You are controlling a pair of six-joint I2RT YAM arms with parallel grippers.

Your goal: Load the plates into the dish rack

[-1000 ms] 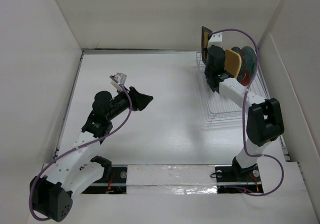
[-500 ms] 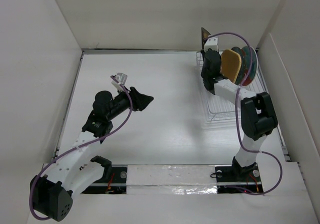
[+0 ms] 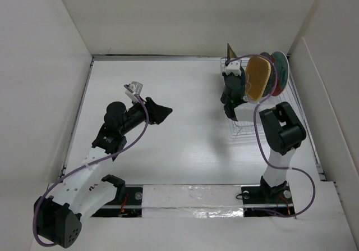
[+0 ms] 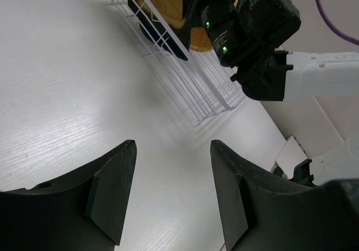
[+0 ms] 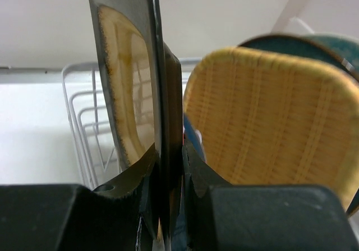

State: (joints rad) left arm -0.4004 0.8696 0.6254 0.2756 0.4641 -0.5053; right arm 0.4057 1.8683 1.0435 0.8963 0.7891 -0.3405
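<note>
One square plate (image 5: 129, 77) pinched upright in right tool (image 5: 167, 172), just left of wooden plate (image 5: 263, 122) at rack (image 5: 76, 110); left tool (image 4: 171, 172) agape.

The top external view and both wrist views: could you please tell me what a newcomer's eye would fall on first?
The right gripper stands out first, shut on the upright black-rimmed square plate with its mustard-yellow centre, at the white dish rack on the far right. Close beside it, the tan wooden plate stands in the rack. The left gripper hangs open over the table, mid-left.
</note>
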